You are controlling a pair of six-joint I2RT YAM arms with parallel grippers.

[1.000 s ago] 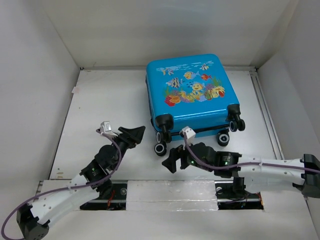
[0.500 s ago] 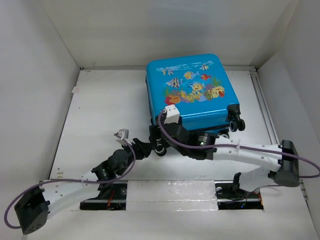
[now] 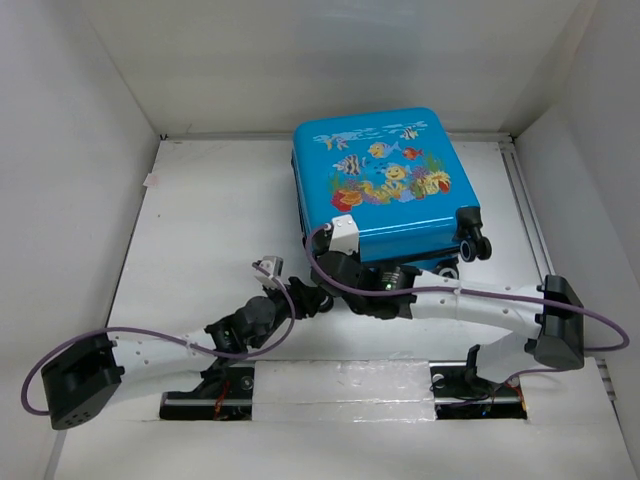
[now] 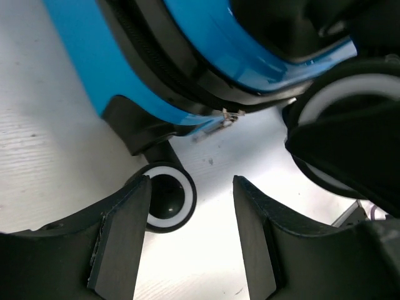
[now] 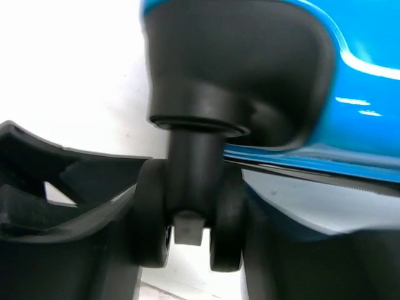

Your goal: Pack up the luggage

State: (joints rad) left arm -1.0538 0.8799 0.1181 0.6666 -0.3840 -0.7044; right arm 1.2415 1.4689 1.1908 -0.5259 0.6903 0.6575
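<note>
The luggage (image 3: 375,175) is a bright-blue suitcase lying closed and flat at the back of the table, fish print up, wheels toward me. My left gripper (image 3: 305,297) is open at its front-left corner. In the left wrist view (image 4: 190,237) a white-ringed caster wheel (image 4: 167,199) sits just beside its left finger, on the table under the blue shell (image 4: 144,69). My right gripper (image 3: 325,268) reaches across to the same corner. In the right wrist view (image 5: 190,231) its jaws press both sides of a black twin caster wheel (image 5: 187,206) under the shell (image 5: 350,81).
White walls enclose the table on the left, back and right. The suitcase's right-hand wheels (image 3: 472,248) stick out toward me. A raised strip (image 3: 525,220) runs along the table's right side. A taped seam (image 3: 340,380) crosses the near edge between the arm bases.
My right arm moved a short way forward onto the suitcase's front-left wheel. My left arm moved right to the lower wheel at that corner.
</note>
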